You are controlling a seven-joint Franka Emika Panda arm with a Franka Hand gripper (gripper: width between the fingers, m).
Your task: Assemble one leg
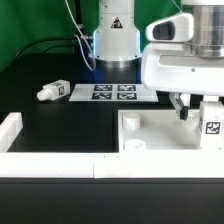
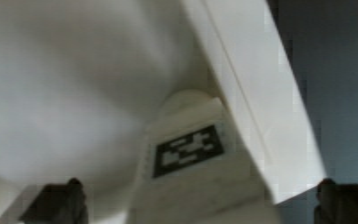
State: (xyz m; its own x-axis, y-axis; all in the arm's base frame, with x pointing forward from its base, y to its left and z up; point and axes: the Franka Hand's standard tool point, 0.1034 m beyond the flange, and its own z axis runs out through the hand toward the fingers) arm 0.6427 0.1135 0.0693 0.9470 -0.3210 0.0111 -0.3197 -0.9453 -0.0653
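A stubby white leg (image 1: 211, 119) with a black-and-white tag stands upright on the large white square panel (image 1: 150, 137), near its corner at the exterior view's right. My gripper (image 1: 197, 110) hangs low over it. In the wrist view the leg (image 2: 197, 150) lies between the two dark fingertips (image 2: 55, 202), which stand wide apart; one side shows a gap to the leg. The jaws are open and grip nothing. A second leg (image 1: 52, 91) lies on its side on the black table at the exterior view's left.
The marker board (image 1: 112, 91) lies flat at the back middle, in front of the arm's base (image 1: 114, 40). A raised white border (image 1: 50, 160) runs along the front and the exterior view's left edge of the table.
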